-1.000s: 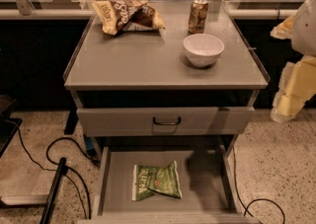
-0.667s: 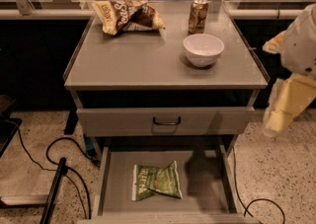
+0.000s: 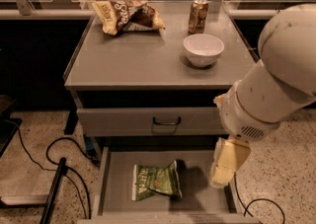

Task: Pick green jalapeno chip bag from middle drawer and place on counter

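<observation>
Cabinet and drawers fill the camera view from above. The counter (image 3: 148, 60) sits toward 12 o'clock. On it, a brown-and-yellow chip bag (image 3: 129, 16) lies at its 11 o'clock corner, a can (image 3: 198, 16) stands upright at 1 o'clock, and a white bowl (image 3: 203, 49) rests just beside the can on its 6 o'clock side.

Below the counter edge is a closed drawer front (image 3: 123, 122) with a small black handle (image 3: 166, 121). Under that, toward 6 o'clock, the middle drawer (image 3: 116, 178) is pulled open. The green jalapeno chip bag (image 3: 155, 182) lies flat on its floor near the centre, with its white strip at its 9 o'clock end.

The robot's white arm (image 3: 276, 80) comes in from 3 o'clock. The pale yellow gripper (image 3: 220, 174) hangs at its end, over the drawer's 3 o'clock wall. It is at 3 o'clock of the bag and apart from it. How far it is open cannot be told.

Black cables (image 3: 54, 154) trail over the speckled floor at 8 o'clock.
</observation>
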You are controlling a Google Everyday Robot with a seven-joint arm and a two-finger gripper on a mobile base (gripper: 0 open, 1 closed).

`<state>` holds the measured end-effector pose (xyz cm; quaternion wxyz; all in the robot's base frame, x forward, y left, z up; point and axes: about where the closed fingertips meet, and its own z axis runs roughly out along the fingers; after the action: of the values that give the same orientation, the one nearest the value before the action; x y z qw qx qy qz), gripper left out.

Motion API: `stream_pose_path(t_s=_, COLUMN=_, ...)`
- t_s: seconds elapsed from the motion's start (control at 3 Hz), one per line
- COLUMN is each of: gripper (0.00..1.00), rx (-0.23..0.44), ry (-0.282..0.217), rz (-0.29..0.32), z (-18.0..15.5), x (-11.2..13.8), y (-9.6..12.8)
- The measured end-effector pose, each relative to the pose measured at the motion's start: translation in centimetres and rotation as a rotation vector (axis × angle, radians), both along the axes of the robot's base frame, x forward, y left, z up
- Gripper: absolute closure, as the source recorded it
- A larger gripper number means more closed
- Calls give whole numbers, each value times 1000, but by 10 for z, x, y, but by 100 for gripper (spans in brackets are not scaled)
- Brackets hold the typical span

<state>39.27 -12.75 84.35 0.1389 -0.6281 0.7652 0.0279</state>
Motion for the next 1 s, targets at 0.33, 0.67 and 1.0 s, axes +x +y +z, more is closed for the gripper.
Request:
stream_pose_path(t_s=0.33, gripper=0, rx=0, ry=0, rz=0, z=0, x=0, y=0)
stream_pose_path(t_s=0.67, gripper=0, rx=21, ry=27, rz=-23, z=-37, x=-1, y=10)
stream_pose_path(t_s=1.0, gripper=0, rx=50, ry=53, rz=-44, z=-91, x=7, y=27)
